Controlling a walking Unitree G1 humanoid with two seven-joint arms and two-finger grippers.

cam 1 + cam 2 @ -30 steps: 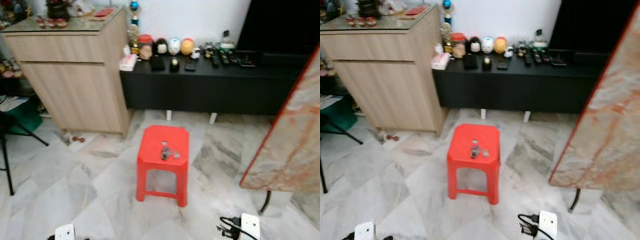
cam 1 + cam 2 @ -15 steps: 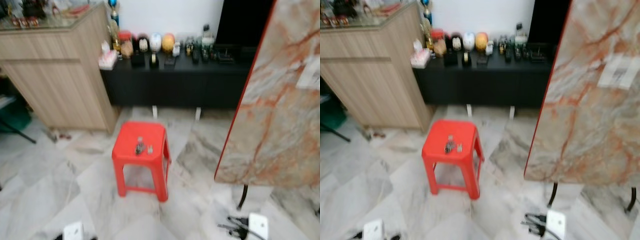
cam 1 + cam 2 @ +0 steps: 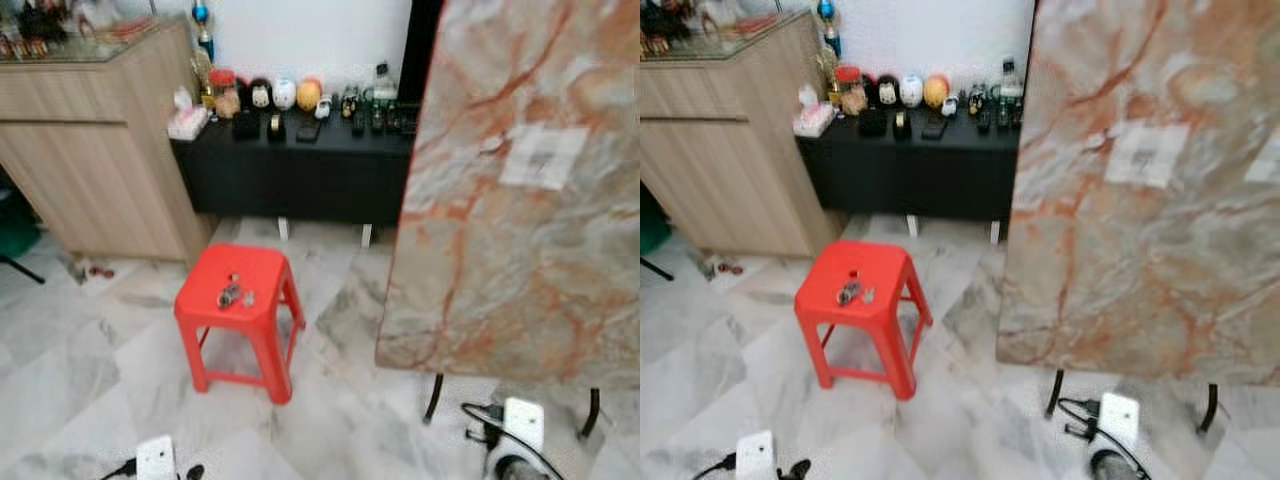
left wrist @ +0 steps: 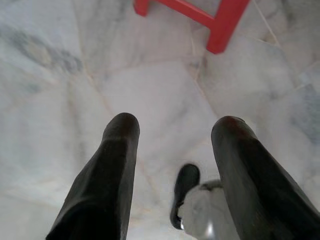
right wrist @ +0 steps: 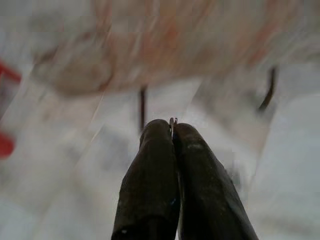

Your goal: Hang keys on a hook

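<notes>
Faced a tall slab of pink-veined marble-patterned board [image 3: 515,190] on thin black legs, ahead and to the right of both pincers. Stood over pale grey marble floor tiles [image 3: 70,370], open around the stool on the left side. Showed a light wooden cabinet [image 3: 95,150] and a long low black console [image 3: 290,170] along the far wall. Had a square red plastic stool [image 3: 238,298] ahead of the left gripper [image 4: 175,130], well apart. Carried a small dark bunch of keys [image 3: 229,295] on the stool's seat, near its middle. Hung with left fingers [image 4: 110,175] spread wide, holding nothing, above bare floor. Kept right gripper [image 5: 173,131] pressed together, a thin metal sliver at the tips; too blurred to name.
</notes>
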